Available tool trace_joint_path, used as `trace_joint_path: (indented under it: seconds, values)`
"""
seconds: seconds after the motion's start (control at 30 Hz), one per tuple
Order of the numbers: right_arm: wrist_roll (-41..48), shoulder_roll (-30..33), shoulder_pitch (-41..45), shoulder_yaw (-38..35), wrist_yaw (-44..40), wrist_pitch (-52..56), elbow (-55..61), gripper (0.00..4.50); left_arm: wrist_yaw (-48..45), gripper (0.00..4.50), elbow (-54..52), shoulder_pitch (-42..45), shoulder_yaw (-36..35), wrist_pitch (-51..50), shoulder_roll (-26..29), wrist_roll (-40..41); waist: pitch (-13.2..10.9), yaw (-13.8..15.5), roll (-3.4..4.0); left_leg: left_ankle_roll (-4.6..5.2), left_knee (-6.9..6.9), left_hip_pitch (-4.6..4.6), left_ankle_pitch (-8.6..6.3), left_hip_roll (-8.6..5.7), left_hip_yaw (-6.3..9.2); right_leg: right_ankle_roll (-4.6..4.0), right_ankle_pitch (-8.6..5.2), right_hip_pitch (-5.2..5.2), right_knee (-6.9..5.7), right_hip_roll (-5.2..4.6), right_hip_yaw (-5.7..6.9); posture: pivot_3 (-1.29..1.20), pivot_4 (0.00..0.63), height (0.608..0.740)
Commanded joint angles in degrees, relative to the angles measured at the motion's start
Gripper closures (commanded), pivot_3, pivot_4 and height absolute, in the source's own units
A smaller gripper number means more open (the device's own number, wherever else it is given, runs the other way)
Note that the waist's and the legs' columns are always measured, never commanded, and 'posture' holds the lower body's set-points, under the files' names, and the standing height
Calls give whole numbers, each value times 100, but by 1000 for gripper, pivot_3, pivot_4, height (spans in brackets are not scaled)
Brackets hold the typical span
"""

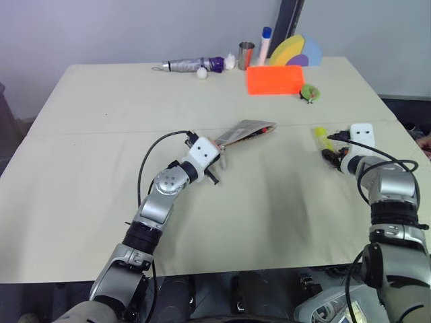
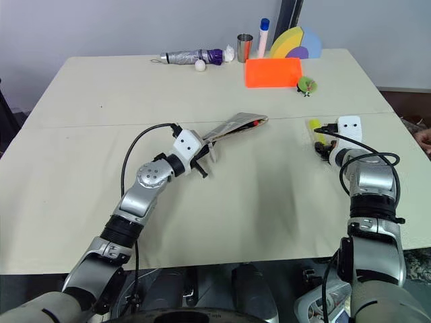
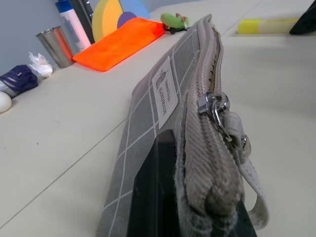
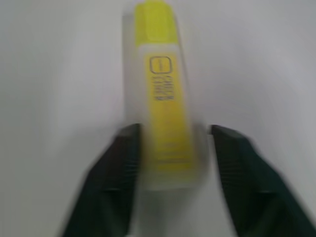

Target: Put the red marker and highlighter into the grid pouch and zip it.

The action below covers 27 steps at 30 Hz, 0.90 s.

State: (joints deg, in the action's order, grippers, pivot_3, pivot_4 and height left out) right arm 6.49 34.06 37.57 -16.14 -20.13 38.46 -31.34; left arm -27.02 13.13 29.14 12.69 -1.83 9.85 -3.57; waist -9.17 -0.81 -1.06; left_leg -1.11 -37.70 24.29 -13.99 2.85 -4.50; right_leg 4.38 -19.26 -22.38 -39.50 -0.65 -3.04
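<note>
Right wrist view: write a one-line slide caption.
End effector straddling the yellow highlighter lying on the table.

Grid pouch (image 1: 248, 130) lifted mid-table; yellow highlighter (image 4: 165, 113) lies right.

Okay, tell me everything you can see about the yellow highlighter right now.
The short, chunky yellow plastic highlighter has a bright yellow cap and dark print along its paler translucent barrel. It lies flat on the beige table near the right edge. The right hand straddles one end with a black finger on either side, a slight gap on at least one side, so not yet clamped.
</note>
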Motion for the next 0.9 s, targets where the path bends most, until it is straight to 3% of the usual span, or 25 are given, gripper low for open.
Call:
trace_joint_path:
  seconds: [0.03,0.13,0.27,0.33,0.43,0.6,0.9]
  values:
    - [196,64,31,-134,-37,55,263,3650,11,4500,-256,-71,5,12,-2,2,0,0,0,0,0,0,0,0,0,0,0,0,0,0,0,0,150,740]
    - [235,247,-193,36,-263,231,941,3646,-27,4500,-280,-86,13,-5,1,16,0,1,1,0,1,0,0,1,0,0,0,-1,0,0,0,0,150,740]
    - [-103,1398,-1273,896,-1463,-120,3154,3646,-206,4500,-290,-55,11,9,20,116,-1,46,27,2,1,13,-1,-2,3,1,-1,-10,3,-1,0,0,150,740]
    - [119,2026,-1906,887,-2188,-346,4310,3646,-338,4500,-271,-17,24,43,23,171,0,33,33,11,1,21,-7,-9,6,10,-5,-14,8,-1,1,0,150,740]
    - [528,2415,-2439,644,-2725,-290,5257,3646,-519,4500,-259,19,85,118,14,207,-1,-34,30,12,3,8,-8,-2,9,11,-6,2,15,3,1,0,150,740]
    - [757,2400,-2403,680,-2706,197,5881,3646,-708,4500,-272,60,149,186,-60,251,-2,-5,29,12,-5,-4,-8,-2,11,14,-2,17,11,4,2,0,150,740]
    - [680,2395,-2104,1048,-2697,201,5694,3646,-783,4500,-365,57,164,176,-119,241,-2,14,29,18,-15,10,-12,-3,10,14,-3,9,14,1,2,0,150,740]
